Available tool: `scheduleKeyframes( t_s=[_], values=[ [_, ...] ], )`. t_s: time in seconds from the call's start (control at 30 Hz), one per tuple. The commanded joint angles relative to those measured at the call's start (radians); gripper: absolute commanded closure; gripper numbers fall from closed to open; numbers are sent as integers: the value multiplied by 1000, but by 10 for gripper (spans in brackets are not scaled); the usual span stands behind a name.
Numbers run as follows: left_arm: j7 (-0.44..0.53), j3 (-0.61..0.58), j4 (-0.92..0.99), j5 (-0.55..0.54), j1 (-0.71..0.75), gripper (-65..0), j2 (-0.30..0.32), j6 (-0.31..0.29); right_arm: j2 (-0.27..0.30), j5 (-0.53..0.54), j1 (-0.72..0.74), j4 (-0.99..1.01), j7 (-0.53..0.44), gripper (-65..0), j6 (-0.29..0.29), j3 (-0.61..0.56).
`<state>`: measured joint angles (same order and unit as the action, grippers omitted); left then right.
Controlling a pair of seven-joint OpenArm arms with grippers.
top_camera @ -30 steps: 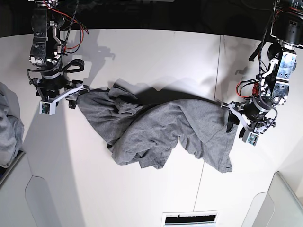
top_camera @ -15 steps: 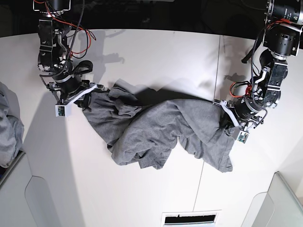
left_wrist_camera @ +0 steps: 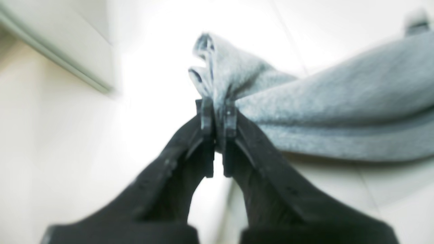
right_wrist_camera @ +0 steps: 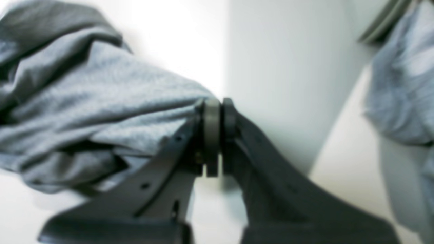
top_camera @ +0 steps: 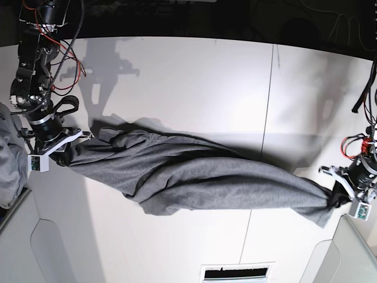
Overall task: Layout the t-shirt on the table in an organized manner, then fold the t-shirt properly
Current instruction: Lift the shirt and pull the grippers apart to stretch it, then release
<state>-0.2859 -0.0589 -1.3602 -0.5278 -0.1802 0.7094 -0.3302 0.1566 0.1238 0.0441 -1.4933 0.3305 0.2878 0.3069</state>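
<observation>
Now that the arms have been drawn apart, the t-shirt [top_camera: 200, 186] is stretched taut over the table [top_camera: 194, 71], clamped between the left gripper [left_wrist_camera: 217, 112] and right gripper [right_wrist_camera: 217, 112]; spreading remains.

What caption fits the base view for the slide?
Left gripper and right gripper each clamp one end of the t-shirt, stretched twisted across the table.

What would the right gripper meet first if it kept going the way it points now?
Probably the light grey table top straight ahead of the right gripper, which is clamped on the t-shirt. Depth is blurred; the bunched cloth sits off to one side.
</observation>
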Motion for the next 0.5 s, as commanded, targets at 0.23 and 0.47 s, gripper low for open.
scheduleKeyframes(
  t_s=[0.23,0.47],
  values=[
    [-86,148,-232,-105,-22,0,21,-48,48,95,10,-97,72,0,78,61],
    [-139,283,-333,-169,-22,0,43,-48,48,143,8,-163,131,0,110,105]
  ],
)
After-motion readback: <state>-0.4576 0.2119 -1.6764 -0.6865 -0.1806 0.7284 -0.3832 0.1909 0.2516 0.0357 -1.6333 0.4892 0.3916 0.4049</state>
